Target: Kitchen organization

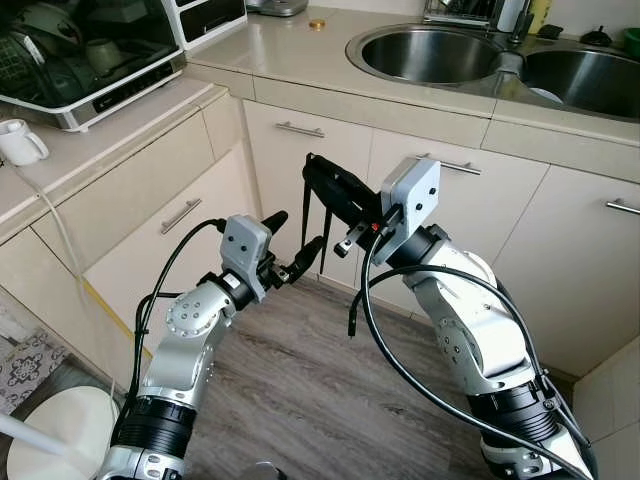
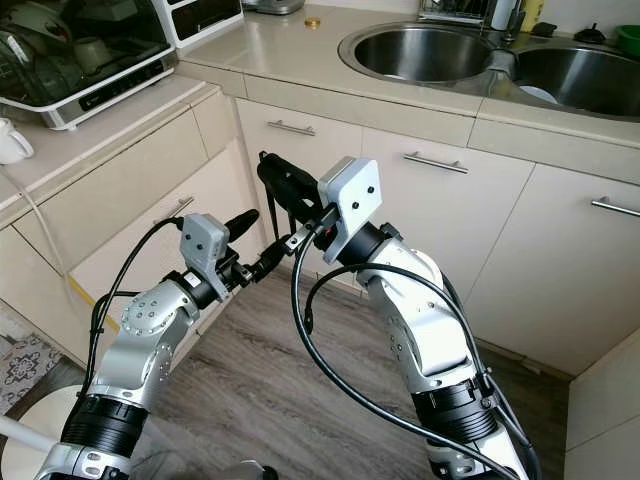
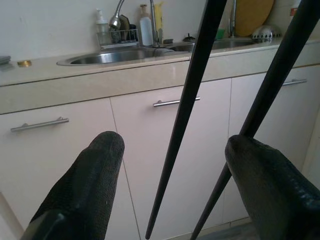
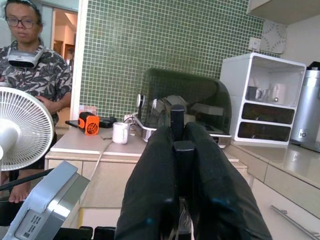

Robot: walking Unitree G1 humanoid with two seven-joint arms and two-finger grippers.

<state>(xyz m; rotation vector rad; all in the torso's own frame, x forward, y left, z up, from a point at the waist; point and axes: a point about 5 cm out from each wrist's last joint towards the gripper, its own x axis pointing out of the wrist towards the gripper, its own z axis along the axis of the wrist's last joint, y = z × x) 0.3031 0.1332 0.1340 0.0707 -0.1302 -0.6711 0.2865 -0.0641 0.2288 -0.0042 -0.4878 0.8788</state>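
Observation:
My right gripper [image 1: 316,176] is shut on the top end of a pair of thin black chopsticks [image 1: 304,215], which hang down in front of the cream cabinet doors [image 1: 300,160]. In the right wrist view its fingers [image 4: 150,175] press together around the black ends of the chopsticks [image 4: 176,117]. My left gripper [image 1: 298,232] is open at the sticks' lower part. The left wrist view shows both chopsticks [image 3: 187,110] running down between its two spread fingers [image 3: 95,170], the right-hand one crossing the tip of the right finger.
A double steel sink [image 1: 430,55] sits in the counter behind. A countertop dish cabinet [image 1: 80,60] and a white cup [image 1: 20,140] stand on the left. Wood floor [image 1: 300,380] lies below. A person [image 4: 30,65] stands behind a white fan [image 4: 20,130].

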